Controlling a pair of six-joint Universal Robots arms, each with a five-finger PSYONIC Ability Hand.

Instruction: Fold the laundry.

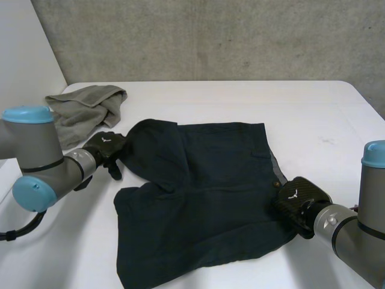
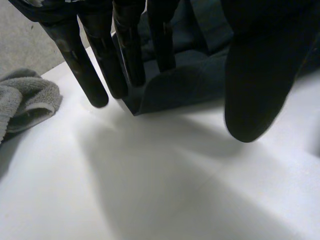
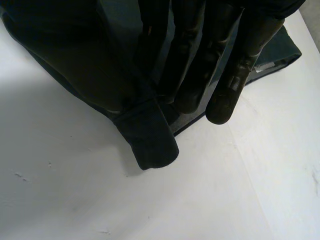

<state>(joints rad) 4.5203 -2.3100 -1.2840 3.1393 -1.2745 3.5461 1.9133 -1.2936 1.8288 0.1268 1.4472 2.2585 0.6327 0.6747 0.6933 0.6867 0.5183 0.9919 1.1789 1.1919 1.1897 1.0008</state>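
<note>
- Our left hand (image 1: 105, 147) pinches the shorts (image 1: 204, 192) between straight fingers (image 2: 85, 65) and thumb. It holds the far left corner, which is low down at the table (image 1: 240, 102).
- Our right hand (image 1: 299, 198) is clamped on the shorts' right edge, with the cloth nipped between fingers (image 3: 225, 95) and thumb.
- The shorts lie mid-table, mostly flat. A pucker runs in from the left grip, and the near left part lies loose.
- We judge the step in hand to be a fold across the shorts. We should lift both grips together, with the cloth taut between them so the pucker pulls out.
- We should lay edge on edge before letting go, and carry the cloth low so it does not bunch.
- The towel (image 1: 84, 108) lies just beside the left hand, so we should steer clear of it.
</note>
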